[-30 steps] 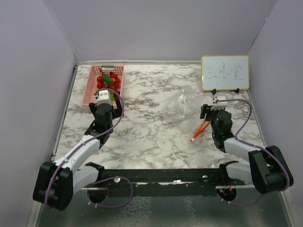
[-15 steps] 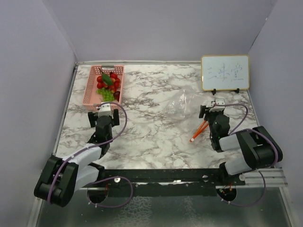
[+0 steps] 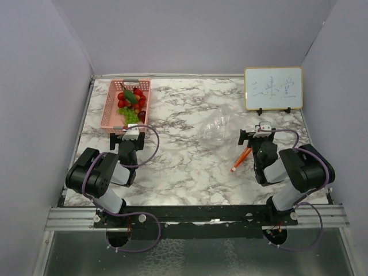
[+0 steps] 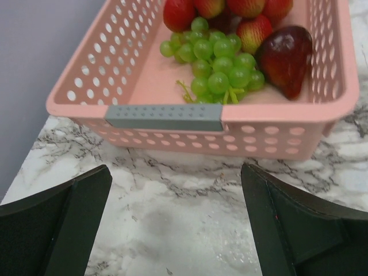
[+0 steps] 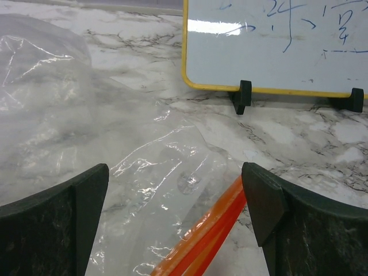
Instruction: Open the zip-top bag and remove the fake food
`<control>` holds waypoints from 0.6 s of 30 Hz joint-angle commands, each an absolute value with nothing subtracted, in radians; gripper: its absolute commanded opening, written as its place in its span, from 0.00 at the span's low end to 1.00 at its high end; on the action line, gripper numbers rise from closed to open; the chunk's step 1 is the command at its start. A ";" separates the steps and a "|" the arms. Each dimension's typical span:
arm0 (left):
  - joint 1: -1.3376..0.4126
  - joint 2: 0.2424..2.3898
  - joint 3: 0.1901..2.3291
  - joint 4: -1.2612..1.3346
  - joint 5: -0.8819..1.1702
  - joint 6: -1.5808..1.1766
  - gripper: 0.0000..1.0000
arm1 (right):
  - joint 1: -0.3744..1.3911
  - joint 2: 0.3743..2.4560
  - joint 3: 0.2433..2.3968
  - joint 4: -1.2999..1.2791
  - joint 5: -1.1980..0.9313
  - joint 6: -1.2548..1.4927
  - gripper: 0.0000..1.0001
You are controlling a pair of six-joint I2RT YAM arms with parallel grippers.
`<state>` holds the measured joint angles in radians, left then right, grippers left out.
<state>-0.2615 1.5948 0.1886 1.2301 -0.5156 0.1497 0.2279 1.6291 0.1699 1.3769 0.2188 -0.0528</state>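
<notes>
The zip-top bag (image 3: pixel 220 127) lies flat and crumpled on the marble, its orange zip strip (image 3: pixel 241 159) pointing towards the near left. The right wrist view shows the clear bag (image 5: pixel 115 132) and strip (image 5: pixel 207 236) on the table below and between my fingers. My right gripper (image 3: pixel 257 133) (image 5: pixel 175 169) is open just above them, gripping nothing. The fake food (image 3: pixel 131 103) sits in the pink basket: green grapes (image 4: pixel 215 69), a dark red piece (image 4: pixel 286 57) and red round ones. My left gripper (image 3: pixel 130 137) (image 4: pixel 175 172) is open over bare marble just short of the basket.
The pink mesh basket (image 3: pixel 109 112) (image 4: pixel 167 117) stands at the back left by the wall. A small whiteboard (image 3: pixel 273 88) (image 5: pixel 276 46) on black feet stands at the back right, close behind the bag. Enclosure walls ring the table.
The left gripper has drawn back from the basket's near end towards me. Both arms' elbows have swung forward towards the table. The right jaws have spread wider over the bag's strip.
</notes>
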 commanded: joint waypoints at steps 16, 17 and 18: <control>-0.051 1.641 0.262 1.270 -0.285 -0.009 0.92 | 0.225 1.639 0.189 1.435 0.224 -0.066 0.99; -0.051 1.639 0.263 1.270 -0.285 -0.009 0.92 | 0.225 1.640 0.189 1.435 0.224 -0.065 0.99; -0.051 1.640 0.263 1.269 -0.286 -0.008 0.92 | 0.225 1.640 0.188 1.438 0.224 -0.066 0.99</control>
<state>-0.0528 1.6363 0.2687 1.2331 -0.3191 0.0166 0.2279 1.6318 0.1772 1.3899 0.2188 -0.0570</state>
